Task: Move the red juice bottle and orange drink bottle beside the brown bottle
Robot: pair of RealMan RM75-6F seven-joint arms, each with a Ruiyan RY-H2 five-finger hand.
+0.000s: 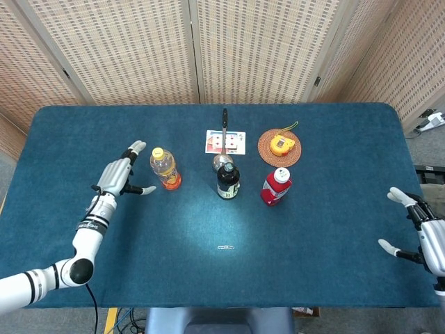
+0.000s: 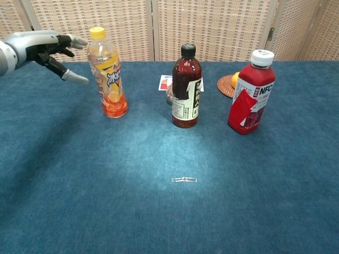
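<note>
Standing upright on the counter, the orange drink bottle is flanked by the left hand, whose empty fingers are spread wide, just apart. The brown bottle and red juice bottle stand beyond; the right hand is seen open, well away.
</note>
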